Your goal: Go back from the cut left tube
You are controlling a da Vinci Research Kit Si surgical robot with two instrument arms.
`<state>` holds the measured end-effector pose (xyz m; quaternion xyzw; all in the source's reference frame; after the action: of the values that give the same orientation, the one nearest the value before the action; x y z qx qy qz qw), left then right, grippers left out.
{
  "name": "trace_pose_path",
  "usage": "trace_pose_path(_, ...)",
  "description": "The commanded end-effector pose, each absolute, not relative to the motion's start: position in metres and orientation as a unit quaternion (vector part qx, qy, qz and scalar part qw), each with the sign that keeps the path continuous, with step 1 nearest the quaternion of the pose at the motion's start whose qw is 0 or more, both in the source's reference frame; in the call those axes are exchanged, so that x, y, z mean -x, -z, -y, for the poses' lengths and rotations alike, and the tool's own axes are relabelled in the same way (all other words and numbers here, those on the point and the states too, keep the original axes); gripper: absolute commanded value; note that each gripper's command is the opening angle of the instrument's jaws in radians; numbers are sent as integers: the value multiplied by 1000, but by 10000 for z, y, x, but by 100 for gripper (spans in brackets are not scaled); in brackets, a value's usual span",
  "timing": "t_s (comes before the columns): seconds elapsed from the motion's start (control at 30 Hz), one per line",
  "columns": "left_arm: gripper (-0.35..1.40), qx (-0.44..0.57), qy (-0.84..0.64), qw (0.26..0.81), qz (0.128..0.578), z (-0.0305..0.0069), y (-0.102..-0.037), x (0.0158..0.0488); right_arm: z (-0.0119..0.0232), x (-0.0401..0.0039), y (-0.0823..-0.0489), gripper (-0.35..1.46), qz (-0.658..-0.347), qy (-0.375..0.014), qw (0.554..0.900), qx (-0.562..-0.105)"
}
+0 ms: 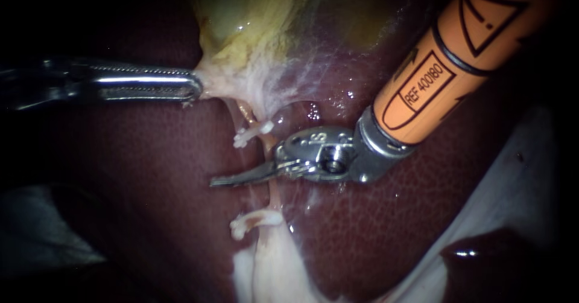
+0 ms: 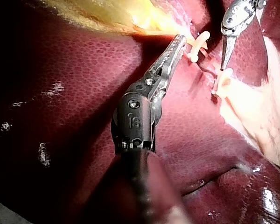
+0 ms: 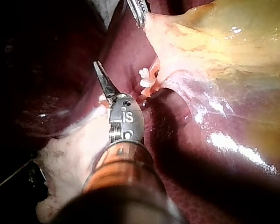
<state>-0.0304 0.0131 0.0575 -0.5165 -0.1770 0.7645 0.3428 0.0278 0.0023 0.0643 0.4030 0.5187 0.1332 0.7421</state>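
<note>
The left tube is in two parts. Its upper stub [image 1: 248, 135] carries white clips and hangs from the gallbladder [image 1: 241, 19]; the lower stub [image 1: 250, 220] lies on pale tissue. My right instrument [image 1: 220, 181], on an orange shaft, lies across the gap between the stubs, its slim blades shut and empty, pointing left. A thin strand [image 1: 274, 191] runs behind it. My left instrument [image 1: 194, 89] is shut on the gallbladder's pale neck and holds it to the left. The left wrist view shows that grip [image 2: 179, 41], with both stubs [image 2: 198, 46] [image 2: 222, 79] beside the right instrument's blades [image 2: 222, 65].
Dark red liver [image 1: 151, 176] lies under everything. Pale fatty tissue [image 1: 271, 267] spreads below the lower stub. A white sheet [image 1: 512, 188] shows at the right edge. In the right wrist view the clipped stub [image 3: 144, 79] sits just to the right of the blades [image 3: 98, 67].
</note>
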Motion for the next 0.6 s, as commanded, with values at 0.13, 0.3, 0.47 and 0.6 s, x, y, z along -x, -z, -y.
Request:
trace_pose_path(0.13,-35,517,-764,342,178,-131,-576,303,-19,-281,-647,64,-533,-135,728,-409)
trace_pose_path(0.3,-35,517,-764,342,178,-131,-576,302,-20,-287,-647,135,-534,-178,703,-434)
trace_pose_path(0.47,-35,517,-764,342,178,-131,-576,302,-18,-285,-646,143,-527,-201,702,-436)
trace_pose_path(0.6,-35,517,-764,342,178,-132,-577,302,-15,-267,-641,143,-524,-216,703,-430)
